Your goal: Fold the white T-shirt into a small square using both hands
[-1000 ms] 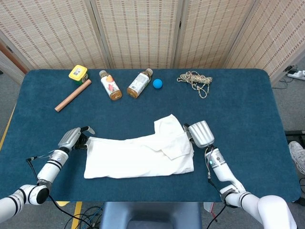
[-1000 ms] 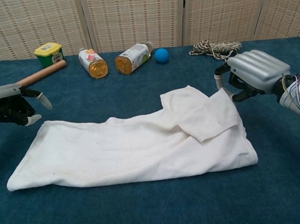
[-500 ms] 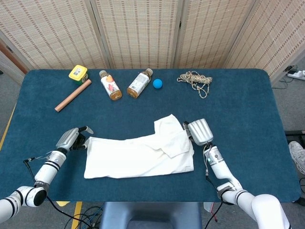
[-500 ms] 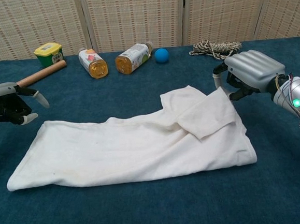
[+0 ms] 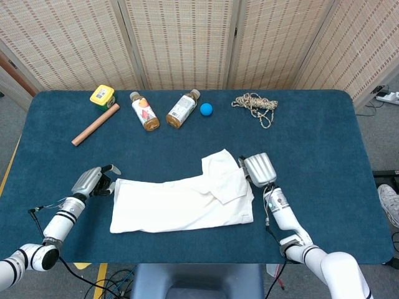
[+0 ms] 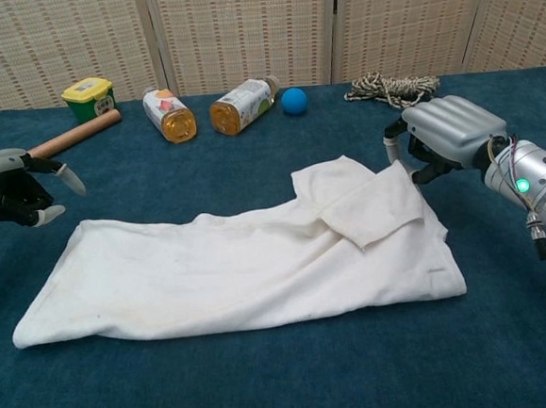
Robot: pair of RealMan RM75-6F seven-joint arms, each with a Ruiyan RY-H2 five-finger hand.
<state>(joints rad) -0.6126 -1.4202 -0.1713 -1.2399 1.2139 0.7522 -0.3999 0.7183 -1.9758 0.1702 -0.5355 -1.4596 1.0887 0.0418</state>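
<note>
The white T-shirt [image 5: 184, 202] lies flat along the near middle of the table, folded into a long band, with a sleeve flap turned over at its right end [image 6: 373, 210]. My left hand [image 5: 93, 182] hovers just off the shirt's left end [image 6: 12, 187], its fingers apart and holding nothing. My right hand [image 5: 259, 169] sits knuckles-up at the shirt's far right corner [image 6: 442, 132]. Its fingers are bent downward and its thumb is close to the sleeve edge. The sleeve flap's corner is pinched between them.
Along the far side lie a yellow-lidded green jar [image 5: 102, 96], a wooden rod [image 5: 95, 124], two bottles on their sides [image 5: 144, 111] [image 5: 181, 109], a blue ball [image 5: 206, 109] and a coil of rope [image 5: 254, 104]. The blue table [image 5: 324, 149] runs past the shirt on all sides.
My right hand has edged slightly left and further away along the shirt's right corner. My left hand has drifted a little outward to the left. The shirt has barely shifted.
</note>
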